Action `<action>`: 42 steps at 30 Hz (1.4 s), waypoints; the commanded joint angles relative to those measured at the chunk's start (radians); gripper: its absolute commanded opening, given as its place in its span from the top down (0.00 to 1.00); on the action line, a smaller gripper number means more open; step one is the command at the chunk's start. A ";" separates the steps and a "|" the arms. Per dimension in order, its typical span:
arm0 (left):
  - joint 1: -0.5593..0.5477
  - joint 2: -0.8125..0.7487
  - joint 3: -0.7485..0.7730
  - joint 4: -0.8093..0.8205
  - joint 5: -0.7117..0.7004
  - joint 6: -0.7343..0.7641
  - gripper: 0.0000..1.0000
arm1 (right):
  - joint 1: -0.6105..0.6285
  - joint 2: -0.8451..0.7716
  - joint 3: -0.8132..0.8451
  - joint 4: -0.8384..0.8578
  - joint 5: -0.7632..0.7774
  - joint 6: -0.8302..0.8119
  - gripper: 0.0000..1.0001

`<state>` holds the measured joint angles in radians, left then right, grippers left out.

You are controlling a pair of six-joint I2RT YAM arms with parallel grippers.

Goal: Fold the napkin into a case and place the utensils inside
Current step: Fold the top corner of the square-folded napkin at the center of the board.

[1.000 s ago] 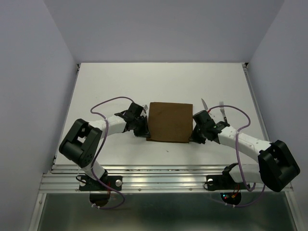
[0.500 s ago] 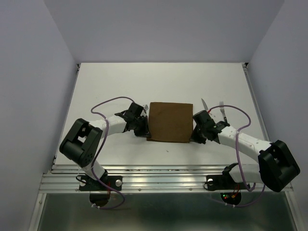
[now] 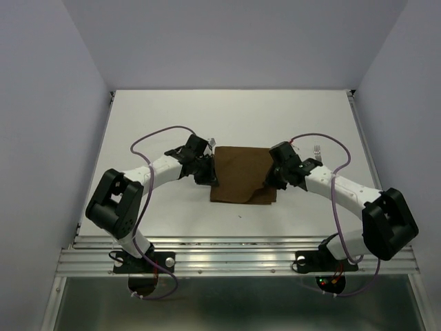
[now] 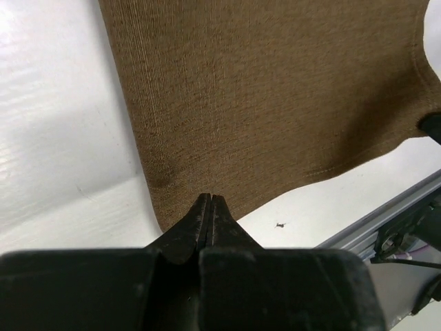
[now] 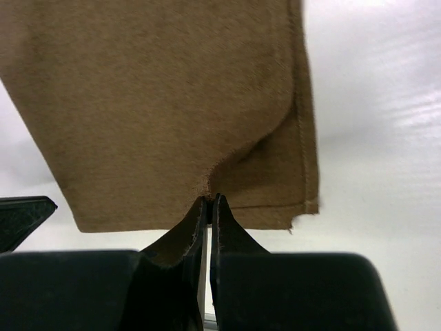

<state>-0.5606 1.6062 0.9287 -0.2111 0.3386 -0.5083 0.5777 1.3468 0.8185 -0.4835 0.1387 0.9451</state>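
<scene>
Your left gripper (image 4: 209, 201) is pinched fully closed on the left edge of the dark brown square cloth napkin (image 3: 240, 181), close to its near corner. Your right gripper (image 5: 209, 201) is clamped just as tightly on the napkin's right edge, with the upper layer raised off the lower one. The silver four-tined metal fork (image 3: 318, 152) lies right of the napkin, apart from it

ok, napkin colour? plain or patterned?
Plain dark brown napkin, no pattern, just fine weave; clearest in left wrist view.
</scene>
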 commanded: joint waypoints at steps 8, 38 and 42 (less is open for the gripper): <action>0.085 -0.107 0.111 -0.138 -0.070 0.045 1.00 | 0.014 0.290 0.304 0.151 -0.054 -0.111 0.99; 0.126 -0.150 0.065 -0.162 -0.115 0.019 1.00 | 0.024 0.672 0.663 0.240 -0.131 -0.140 0.99; 0.126 -0.146 0.070 -0.162 -0.115 0.021 1.00 | 0.024 0.689 0.683 0.240 -0.131 -0.137 0.99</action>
<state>-0.4366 1.4891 1.0027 -0.3672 0.2310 -0.4877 0.5888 2.0190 1.4475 -0.2787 0.0135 0.8150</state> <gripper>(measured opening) 0.025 0.038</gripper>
